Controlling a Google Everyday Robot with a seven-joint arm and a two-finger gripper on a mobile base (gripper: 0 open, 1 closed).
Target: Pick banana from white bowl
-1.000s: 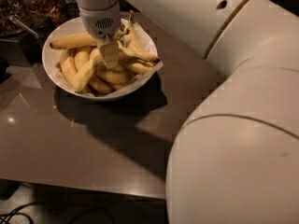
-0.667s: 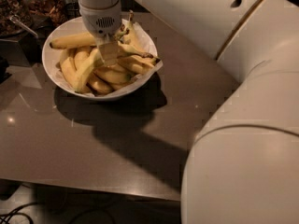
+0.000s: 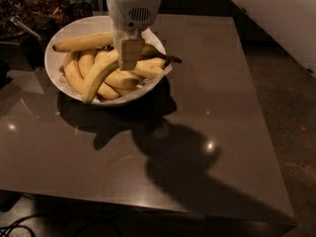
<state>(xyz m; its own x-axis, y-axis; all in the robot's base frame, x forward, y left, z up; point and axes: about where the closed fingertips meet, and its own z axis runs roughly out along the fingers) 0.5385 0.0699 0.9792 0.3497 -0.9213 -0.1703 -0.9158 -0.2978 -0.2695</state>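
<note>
Change: the arm (image 3: 276, 14), which filled the right foreground, has swung away to the top right corner. The wrist (image 3: 133, 9) and gripper (image 3: 131, 53) have shifted a little to the right over the bowl (image 3: 54, 78). The bowl lies as it did, but the top banana has moved with the gripper.
Table (image 3: 222, 107): dark and glossy, with its near edge at the bottom of the view.
Shadow (image 3: 182, 172): the arm's shadow is broad on the near half of the table and runs up to the bowl's foot.
Bowl: white and wide, on the far left part of the table and close to its far edge.
Banana (image 3: 101, 75): lifting off the top of the pile in the bowl. Its near tip hangs by the front rim, and it arches up and to the right until it passes under the gripper.
Stubby bananas (image 3: 74, 75): packed to the left of the banana and beneath it.
Gripper: it points down at a slant, over the bowl, at the upper part of the banana's arch and closed on it.
Key relation: the banana lies directly below the gripper, with its long axis running from near left to far right. The gripper meets it across that axis, past the middle toward the far end.
Grip: the gripper is closed on the banana.
Judgement: the grasp step looks to be done and the lift has begun. An off-centre hold could let the long near end droop.
Straight banana (image 3: 84, 42): along the far left rim, behind the gripper and apart from it.
Clutter (image 3: 39, 9): dark containers beyond the table's far left corner, too dim to name.
</note>
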